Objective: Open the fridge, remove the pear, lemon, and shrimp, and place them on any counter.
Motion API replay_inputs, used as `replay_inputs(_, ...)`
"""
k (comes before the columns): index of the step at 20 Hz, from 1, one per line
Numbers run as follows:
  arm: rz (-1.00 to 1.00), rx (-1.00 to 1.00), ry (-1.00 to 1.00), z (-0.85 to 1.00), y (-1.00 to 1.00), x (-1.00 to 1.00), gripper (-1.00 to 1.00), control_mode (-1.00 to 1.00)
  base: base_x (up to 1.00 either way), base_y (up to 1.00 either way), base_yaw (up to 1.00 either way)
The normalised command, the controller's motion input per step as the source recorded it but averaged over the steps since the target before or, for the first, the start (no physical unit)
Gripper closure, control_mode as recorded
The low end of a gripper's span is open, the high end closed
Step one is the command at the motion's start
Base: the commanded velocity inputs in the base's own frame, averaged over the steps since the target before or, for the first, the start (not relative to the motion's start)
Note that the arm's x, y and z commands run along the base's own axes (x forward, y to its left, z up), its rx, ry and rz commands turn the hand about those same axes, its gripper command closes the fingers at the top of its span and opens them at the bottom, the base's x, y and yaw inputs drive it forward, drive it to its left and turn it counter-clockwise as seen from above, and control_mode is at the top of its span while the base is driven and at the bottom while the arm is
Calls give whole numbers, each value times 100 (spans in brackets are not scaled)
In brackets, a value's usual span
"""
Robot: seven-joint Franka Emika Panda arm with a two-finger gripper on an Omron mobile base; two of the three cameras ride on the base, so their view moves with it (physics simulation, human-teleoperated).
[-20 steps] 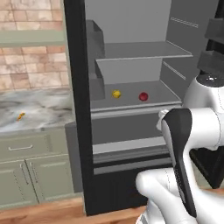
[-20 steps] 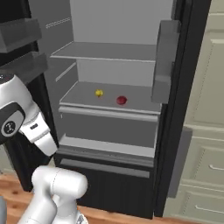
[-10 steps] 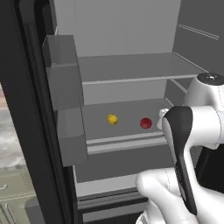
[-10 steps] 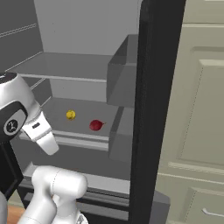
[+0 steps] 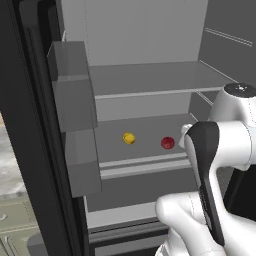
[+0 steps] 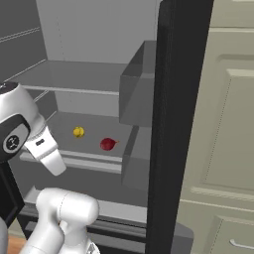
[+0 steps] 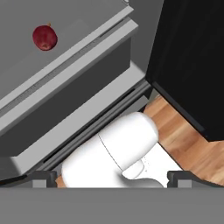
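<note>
Two-finger gripper [image 7: 112, 177] spread wide, empty, by the tall black fridge [image 6: 178, 124] front. Small dark-red pear [image 5: 167, 143] nearest on the grey lower shelf [image 5: 145, 150], bright-yellow lemon [image 5: 129, 138] beside it. Suggest lowering the hand to shelf height, pear first, centred between the fingers.

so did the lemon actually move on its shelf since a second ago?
No. The lemon sits left of the pear on the same fridge shelf, spaced as before. It only looks bigger and shifted because the base drove closer.
</note>
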Motion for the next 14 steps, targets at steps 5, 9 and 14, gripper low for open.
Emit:
replay_inputs(5,0,0,0,0,0,0,-100,100,0,0,0)
replay_inputs(9,0,0,0,0,0,0,-100,100,0,0,0)
replay_inputs(14,3,1,1,-8,-1,23,-100,-100,0,0,0)
